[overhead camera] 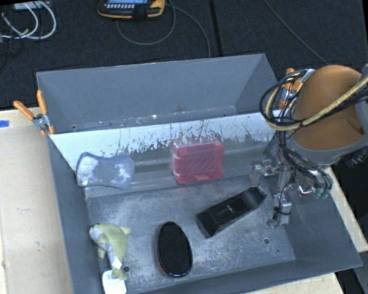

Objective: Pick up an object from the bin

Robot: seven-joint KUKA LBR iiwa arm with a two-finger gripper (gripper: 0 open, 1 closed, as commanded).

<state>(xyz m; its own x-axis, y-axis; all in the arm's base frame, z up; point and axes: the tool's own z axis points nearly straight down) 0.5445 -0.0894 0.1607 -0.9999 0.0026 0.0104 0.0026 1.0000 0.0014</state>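
Camera view — hand (278, 206) indistinct — beside wedge (228, 213)

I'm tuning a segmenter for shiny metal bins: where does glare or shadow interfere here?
Camera view: a pale glare band runs along the bin's back wall and washes over the clear packet. The pink box stays distinct. The black oval and the black bar beside the gripper contrast strongly with the grey floor. Shadows look soft.

end of black block (227, 213) behind gripper (280, 214); handheld device (131, 1) cropped at top
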